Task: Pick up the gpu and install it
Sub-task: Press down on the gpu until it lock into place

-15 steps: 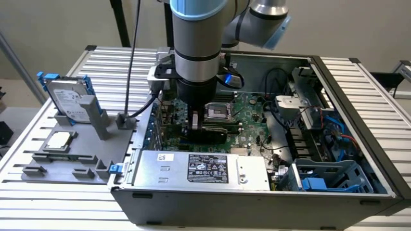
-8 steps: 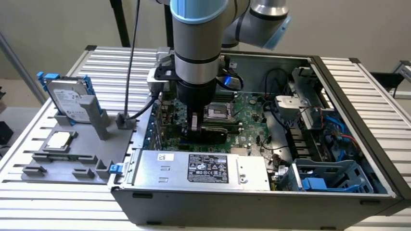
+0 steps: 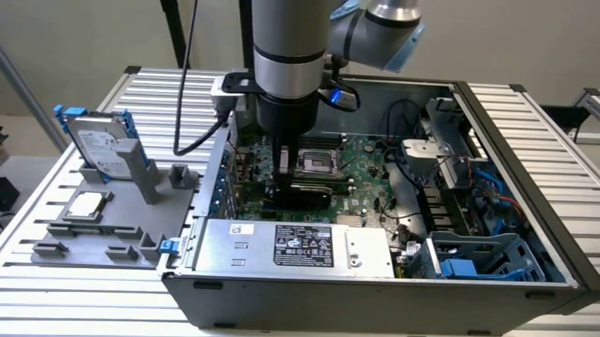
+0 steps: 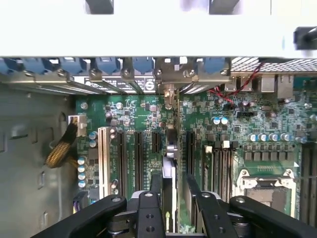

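- Arm (image 3: 286, 63) reaches straight down into the open PC case (image 3: 487, 281); claw (image 3: 281, 188) low over the motherboard (image 3: 361, 158), just beside the CPU socket (image 3: 317, 163).
- Wrist view: claw (image 4: 173, 191) has two black fingers (image 4: 155, 186), parted, one either side of the gpu (image 4: 170, 148).
- Gpu seen edge-on, a thin card standing upright in a slot, running from between the fingers away toward the rear bracket row (image 4: 124, 74). Its silver end bracket (image 4: 173, 79) sits in line w/ the other brackets.
- Fingers look clear of the card w/ a small gap each side, i.e. jaws partly open, nothing held; contact at the very tips hard to rule out, view is tight there.
- Empty black slots (image 4: 137, 153) lie parallel on one side of the claw, w/ a white slot (image 4: 103, 161) further out; memory slots (image 4: 218, 168) and the CPU socket (image 4: 262, 186) on the other side.
- Exterior view: gpu (image 3: 314, 191) shows as a dark strip at the fingertips, lying toward the power supply (image 3: 300, 246).
- Outside the case, well apart from the claw on the exterior view's left: grey fixture (image 3: 103, 232) w/ a hard drive (image 3: 98, 147) w/ blue rails standing in it and a CPU chip (image 3: 84, 206) lying flat.
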Robot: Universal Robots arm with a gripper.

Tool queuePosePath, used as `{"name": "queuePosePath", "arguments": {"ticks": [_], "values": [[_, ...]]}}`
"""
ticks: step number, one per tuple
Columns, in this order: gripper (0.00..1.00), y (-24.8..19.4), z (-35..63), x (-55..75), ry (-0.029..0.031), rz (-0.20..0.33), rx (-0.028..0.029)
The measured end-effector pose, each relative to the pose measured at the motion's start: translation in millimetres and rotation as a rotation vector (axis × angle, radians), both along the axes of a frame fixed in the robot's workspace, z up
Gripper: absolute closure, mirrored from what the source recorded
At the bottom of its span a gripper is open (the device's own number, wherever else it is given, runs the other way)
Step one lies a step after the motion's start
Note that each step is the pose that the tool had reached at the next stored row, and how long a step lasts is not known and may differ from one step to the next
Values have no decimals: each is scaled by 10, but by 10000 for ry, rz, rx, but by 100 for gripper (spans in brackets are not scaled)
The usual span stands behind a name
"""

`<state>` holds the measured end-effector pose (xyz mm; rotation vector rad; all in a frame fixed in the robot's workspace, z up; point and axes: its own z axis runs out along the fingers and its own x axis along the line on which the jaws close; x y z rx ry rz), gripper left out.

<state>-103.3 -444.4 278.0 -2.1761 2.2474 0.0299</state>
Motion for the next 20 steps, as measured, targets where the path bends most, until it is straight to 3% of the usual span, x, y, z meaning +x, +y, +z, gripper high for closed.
{"name": "queuePosePath", "arguments": {"ticks": [4,11,20], "values": [[67,0,173,5,47,1,1],[67,0,356,32,255,0,0],[67,0,356,32,257,1,-6]]}}
